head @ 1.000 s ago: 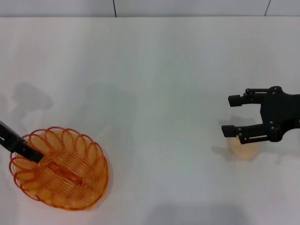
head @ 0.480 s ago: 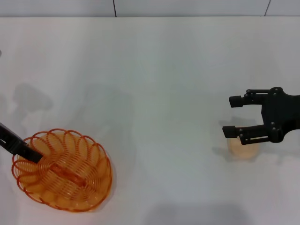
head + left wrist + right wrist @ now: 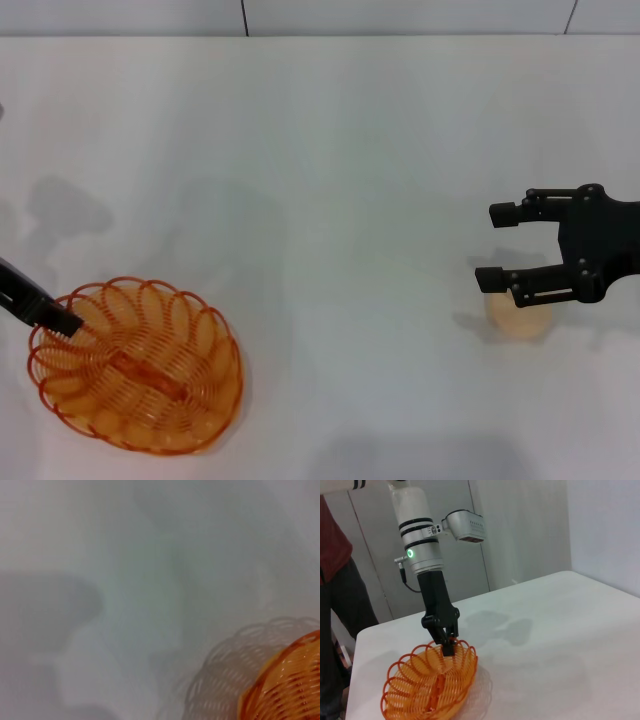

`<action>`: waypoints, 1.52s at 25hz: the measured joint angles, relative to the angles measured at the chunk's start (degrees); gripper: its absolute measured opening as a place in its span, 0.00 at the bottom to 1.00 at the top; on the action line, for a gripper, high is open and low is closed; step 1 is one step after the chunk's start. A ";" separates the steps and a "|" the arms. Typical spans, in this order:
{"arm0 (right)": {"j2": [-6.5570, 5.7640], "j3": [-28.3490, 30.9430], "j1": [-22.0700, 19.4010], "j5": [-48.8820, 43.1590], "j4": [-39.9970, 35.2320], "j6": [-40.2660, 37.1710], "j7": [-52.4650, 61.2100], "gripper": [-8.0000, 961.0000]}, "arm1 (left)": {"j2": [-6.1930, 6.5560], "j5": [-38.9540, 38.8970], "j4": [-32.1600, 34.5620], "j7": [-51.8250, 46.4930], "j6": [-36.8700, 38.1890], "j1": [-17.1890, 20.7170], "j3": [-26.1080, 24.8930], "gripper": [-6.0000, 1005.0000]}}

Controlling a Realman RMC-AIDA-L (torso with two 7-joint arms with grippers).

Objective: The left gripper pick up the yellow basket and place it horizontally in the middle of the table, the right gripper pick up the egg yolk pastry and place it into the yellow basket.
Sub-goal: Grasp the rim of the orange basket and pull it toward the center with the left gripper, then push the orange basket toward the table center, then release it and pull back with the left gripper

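Now the big white table (image 3: 330, 150) fills the view. On its near left side is the yellow basket (image 3: 140, 370), tipped up a little, with its shadow under it. The left gripper (image 3: 446, 641) is closing on the basket's far left rim. Over on the right side, the right gripper (image 3: 497, 247) hangs with its fingers spread wide apart. The small round pastry (image 3: 520, 312) sits on the table just under the near finger.
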 joint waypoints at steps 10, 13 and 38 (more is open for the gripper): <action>0.00 0.07 0.00 0.27 -0.23 0.18 0.00 0.84 | -0.11 1.36 0.26 -0.10 0.85 -0.58 0.33 0.13; 0.00 0.07 0.01 0.39 -0.37 0.18 0.00 0.84 | -0.11 1.01 1.07 -0.04 1.60 -1.01 0.16 0.12; 0.00 0.77 0.21 0.61 -0.50 -0.13 -0.06 0.84 | -1.16 -9.26 6.61 -13.22 2.20 -2.64 -0.74 0.09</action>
